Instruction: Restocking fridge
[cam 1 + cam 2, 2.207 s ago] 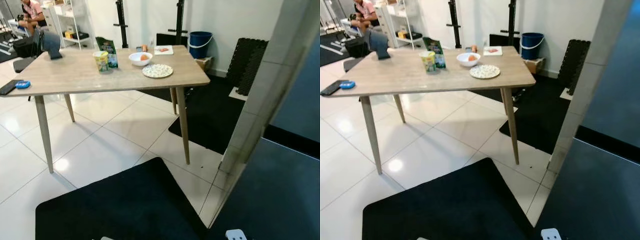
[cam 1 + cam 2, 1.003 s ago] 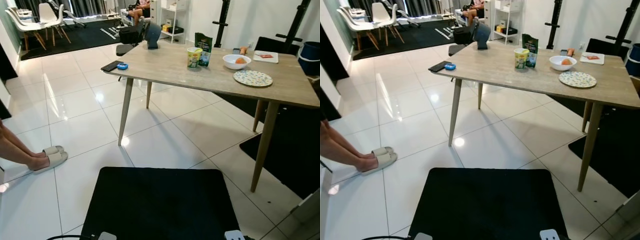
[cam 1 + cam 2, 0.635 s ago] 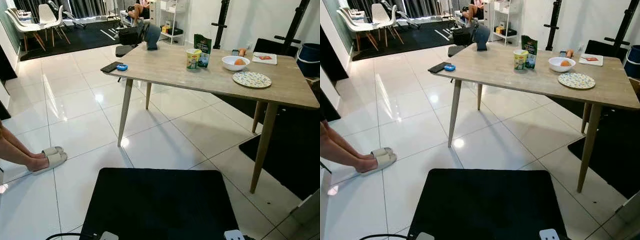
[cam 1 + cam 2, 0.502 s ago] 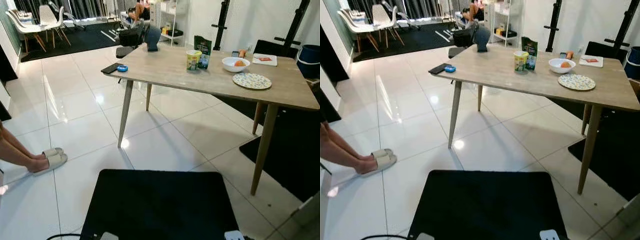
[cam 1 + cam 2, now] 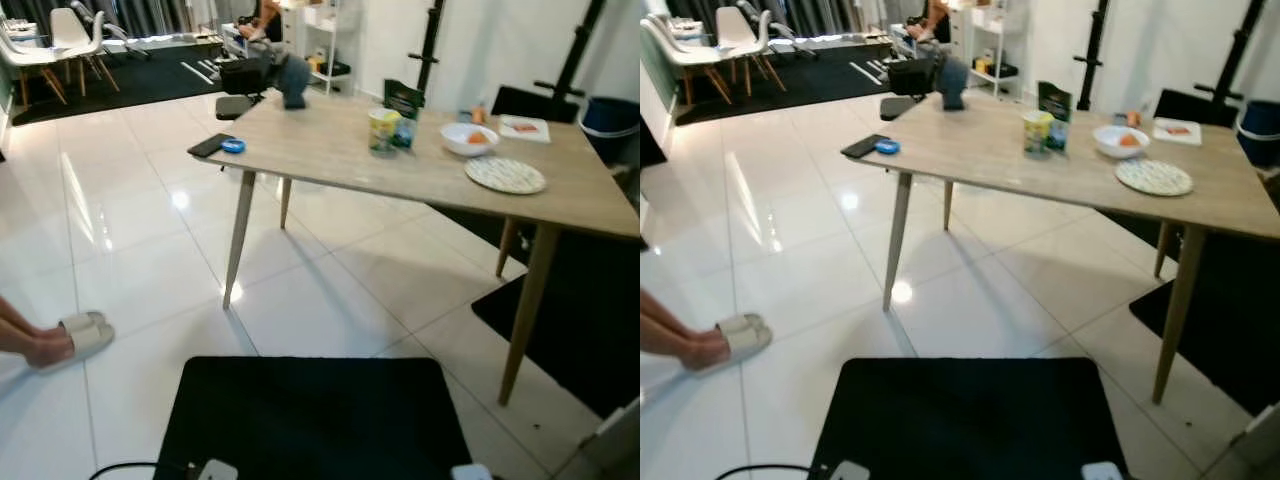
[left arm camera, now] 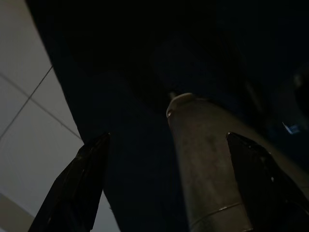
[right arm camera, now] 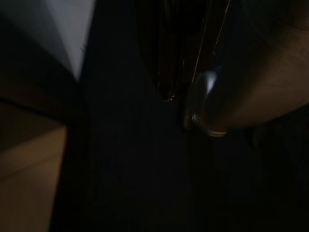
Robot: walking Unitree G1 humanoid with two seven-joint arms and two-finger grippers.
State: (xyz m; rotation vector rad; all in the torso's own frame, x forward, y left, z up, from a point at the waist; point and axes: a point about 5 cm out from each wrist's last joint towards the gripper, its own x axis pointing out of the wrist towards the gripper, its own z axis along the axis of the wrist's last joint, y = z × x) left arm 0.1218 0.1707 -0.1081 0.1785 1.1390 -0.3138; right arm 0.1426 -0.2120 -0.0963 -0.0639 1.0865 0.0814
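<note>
Tabletop [image 5: 330, 150] ahead, far right; cup [image 5: 381, 130], green bag [image 5: 404, 100], bowl [image 5: 469, 138], plate [image 5: 505, 174] on it. Left hand [image 6: 169, 179] wide, empty, moving level. Right hand: cannot tell. Approach squarely across black mat [image 5: 310, 415], stop short of table leg [image 5: 236, 240].
</note>
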